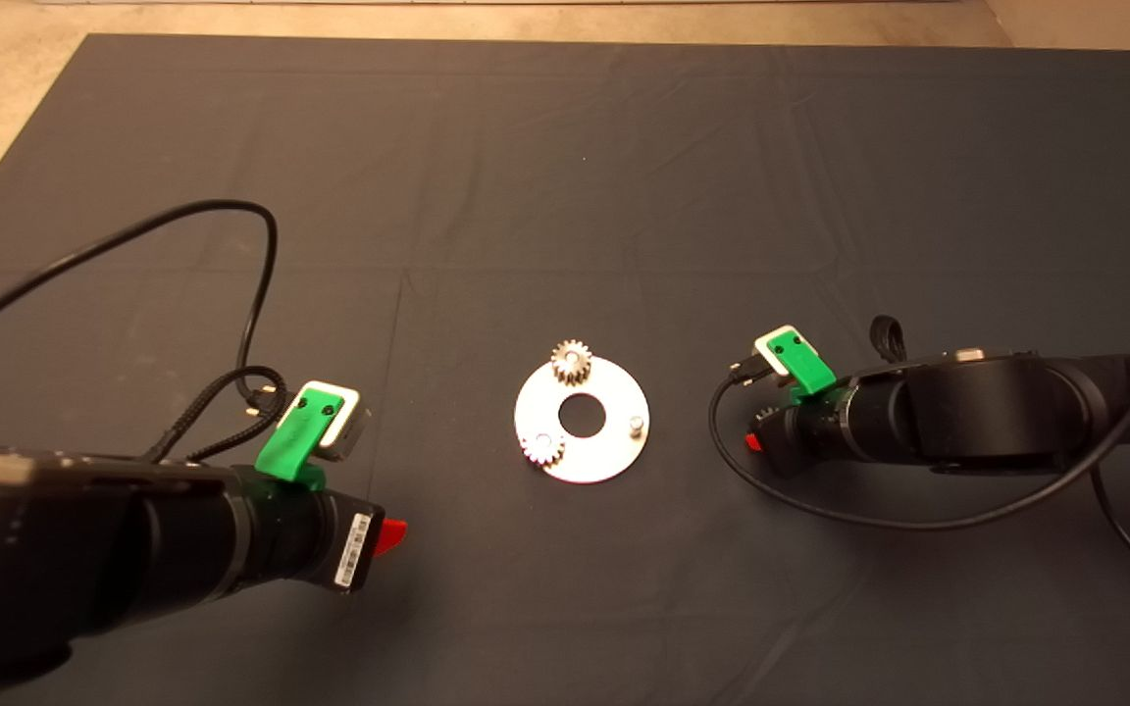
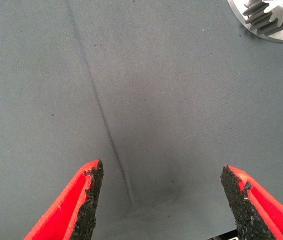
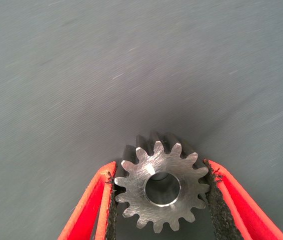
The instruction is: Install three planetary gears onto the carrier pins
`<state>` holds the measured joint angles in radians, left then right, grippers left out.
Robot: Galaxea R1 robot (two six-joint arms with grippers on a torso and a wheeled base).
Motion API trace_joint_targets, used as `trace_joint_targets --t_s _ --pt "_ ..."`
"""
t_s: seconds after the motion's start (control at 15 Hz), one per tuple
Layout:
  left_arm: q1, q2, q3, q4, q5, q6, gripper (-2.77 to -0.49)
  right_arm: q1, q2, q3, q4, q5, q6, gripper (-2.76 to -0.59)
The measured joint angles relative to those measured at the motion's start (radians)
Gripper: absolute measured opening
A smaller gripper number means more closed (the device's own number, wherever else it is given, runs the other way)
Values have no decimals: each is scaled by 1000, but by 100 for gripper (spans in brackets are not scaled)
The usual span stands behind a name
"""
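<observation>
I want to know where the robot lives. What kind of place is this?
Probably a robot test bench or lab. A dark mat covers the table, and two arms work a round plate with gears; the right gripper holds a gear, the left gripper is open.

We can't read a single word here: the only printing is a small white barcode sticker (image 1: 356,549) on the left arm's wrist (image 1: 300,534), too tiny to make out.
</observation>
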<state>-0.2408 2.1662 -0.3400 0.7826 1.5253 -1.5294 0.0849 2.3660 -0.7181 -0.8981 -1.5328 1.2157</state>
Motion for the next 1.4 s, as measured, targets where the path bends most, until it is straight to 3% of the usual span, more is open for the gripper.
trace_joint_targets --t_s 0.47,0.67,1.0,1.27,1.4 --pt "1 0 0 1 0 0 -162 -4 1 105 0 1 10 -236" --pt "14 0 0 1 0 1 -162 -1 36 144 0 -5 36 -237" --pt "22 0 0 4 0 1 -162 32 141 155 0 -4 50 -237" --pt "22 -2 0 5 0 1 -162 89 199 148 0 -4 54 -237" --pt "22 -2 0 5 0 1 -162 104 228 122 0 -6 54 -237"
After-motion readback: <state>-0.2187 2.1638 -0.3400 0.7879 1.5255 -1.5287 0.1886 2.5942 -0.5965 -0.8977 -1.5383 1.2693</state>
